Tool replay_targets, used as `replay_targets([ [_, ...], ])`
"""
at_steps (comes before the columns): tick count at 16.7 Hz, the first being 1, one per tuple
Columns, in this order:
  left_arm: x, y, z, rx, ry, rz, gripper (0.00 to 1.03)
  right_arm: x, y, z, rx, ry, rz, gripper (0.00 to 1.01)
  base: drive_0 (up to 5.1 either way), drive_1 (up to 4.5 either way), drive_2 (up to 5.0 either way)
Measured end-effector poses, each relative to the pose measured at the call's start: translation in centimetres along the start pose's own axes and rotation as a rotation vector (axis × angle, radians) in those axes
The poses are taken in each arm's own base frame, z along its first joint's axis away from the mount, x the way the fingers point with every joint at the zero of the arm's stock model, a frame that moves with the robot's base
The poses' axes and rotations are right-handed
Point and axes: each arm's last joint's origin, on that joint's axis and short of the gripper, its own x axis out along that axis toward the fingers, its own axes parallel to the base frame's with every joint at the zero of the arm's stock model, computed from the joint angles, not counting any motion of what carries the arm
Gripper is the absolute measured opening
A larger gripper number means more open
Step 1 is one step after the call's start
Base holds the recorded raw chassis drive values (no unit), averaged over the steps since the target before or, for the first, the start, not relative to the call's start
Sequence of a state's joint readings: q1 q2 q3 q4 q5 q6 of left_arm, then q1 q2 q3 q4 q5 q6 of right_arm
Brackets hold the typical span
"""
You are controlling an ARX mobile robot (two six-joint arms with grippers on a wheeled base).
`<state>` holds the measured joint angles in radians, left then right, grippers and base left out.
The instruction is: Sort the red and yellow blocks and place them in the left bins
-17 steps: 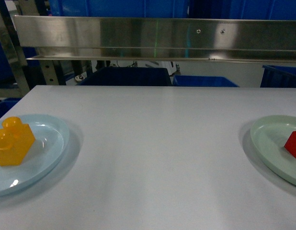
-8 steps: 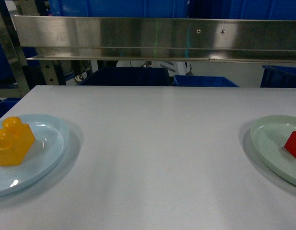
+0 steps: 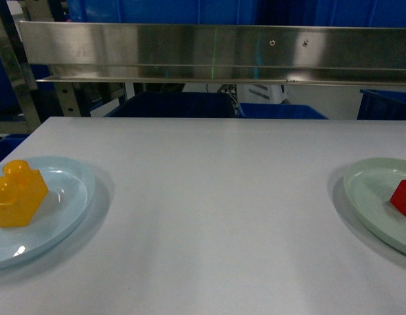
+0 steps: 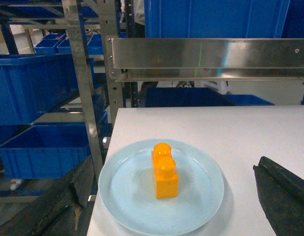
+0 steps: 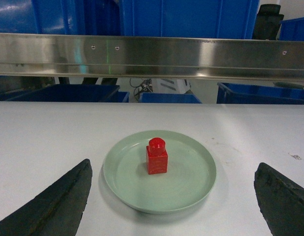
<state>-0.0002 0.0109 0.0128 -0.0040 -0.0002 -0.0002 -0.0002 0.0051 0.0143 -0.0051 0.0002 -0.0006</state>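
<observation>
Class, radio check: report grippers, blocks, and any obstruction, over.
Both grippers open, holding nothing. Yellow block upright on blue plate; red block upright on green plate. Table between plates shows no obstruction.

White tabletop (image 3: 216,197) fills the foreground, matte, with faint scuffs. A pale blue plate (image 3: 71,203) lies at its left edge, and a pale green plate (image 3: 367,197) at its right edge, the two well apart. Behind the table's far edge runs a horizontal stainless steel rail (image 3: 216,52), brushed finish, with two small screw heads right of centre and a thin green reflection near the middle. Grey metal shelving uprights (image 4: 80,73) stand left of the table, holding blue plastic bins (image 4: 39,83) on several levels. More blue bins (image 3: 177,105) sit beneath the rail behind the table.
</observation>
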Motion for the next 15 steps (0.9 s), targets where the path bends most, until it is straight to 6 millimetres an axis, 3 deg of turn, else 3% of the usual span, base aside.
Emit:
replay_targets([
  [4,0.2,0.0,0.3,-0.003,-0.02,-0.002,0.98,0.3,-0.1,0.3,0.0,-0.019,0.014,0.98,0.0,0.0,0.0],
  [6,1.4,0.0,1.1,-0.004,-0.018,0.002,0.98,1.7,-0.7,0.6,0.015,0.017,0.014,0.98,0.0,0.0,0.0],
  [8,4.1,0.4,2.5,-0.006,0.051,-0.035,0.98,4.9,-0.6,2.8,0.044,0.068,0.057,0.98,0.0,0.0,0.0],
  [11,6.5,0.5,3.8,-0.004,0.127,-0.08,0.98,8.4,-0.3,4.1,0.064,0.145,0.064,0.98,0.0,0.0,0.0],
  [12,7.7,0.5,4.3,-0.013,0.185,-0.115,0.98,10.5,-0.2,4.6,0.077,0.205,0.066,0.98,0.0,0.0,0.0],
  [15,10.0,0.8,4.4,-0.036,0.287,-0.182,0.98,14.7,-0.2,4.9,0.105,0.287,0.059,0.98,0.0,0.0,0.0],
])
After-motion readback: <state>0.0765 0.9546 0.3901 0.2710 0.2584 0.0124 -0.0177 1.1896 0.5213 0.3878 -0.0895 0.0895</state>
